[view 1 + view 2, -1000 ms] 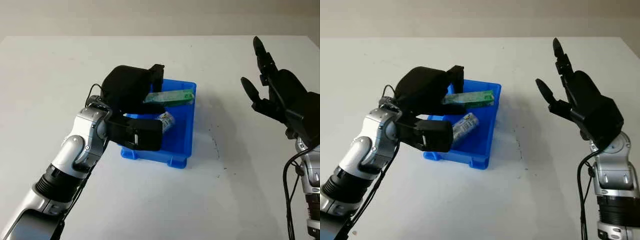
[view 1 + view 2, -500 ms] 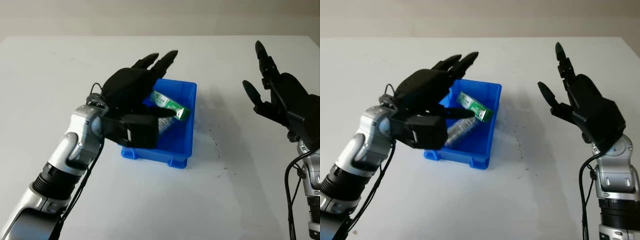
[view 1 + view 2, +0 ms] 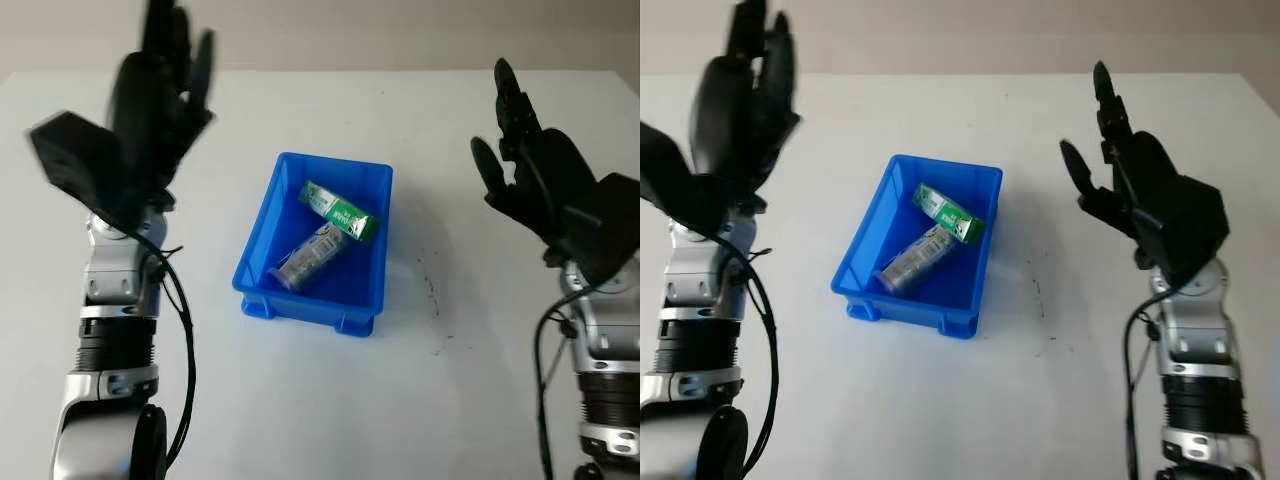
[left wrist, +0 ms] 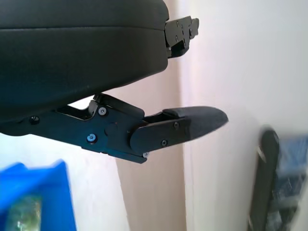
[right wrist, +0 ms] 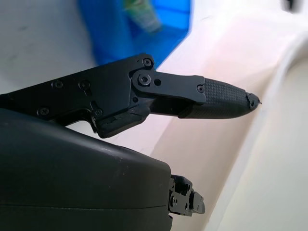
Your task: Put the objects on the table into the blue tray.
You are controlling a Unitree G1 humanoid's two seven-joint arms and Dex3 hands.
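The blue tray [image 3: 258, 272] sits in the middle of the white table. Inside it lie a green box [image 3: 340, 211] toward the far end and a silver tube [image 3: 310, 257] slanting below it. My left hand [image 3: 150, 95] is raised high at the far left, open, well away from the tray. My right hand [image 3: 525, 160] is raised at the right of the tray, open and holding nothing. A corner of the tray [image 4: 43, 192] appears in the left wrist view, and the tray [image 5: 139, 29] with the green box appears in the right wrist view.
The white table [image 3: 330, 400] stretches around the tray, with a few small dark specks [image 3: 432, 290] to the tray's right. A pale wall runs behind the table's far edge.
My left hand let the green box go into the tray, then lifted up and swung away to the far left. My right hand shifted slightly left.
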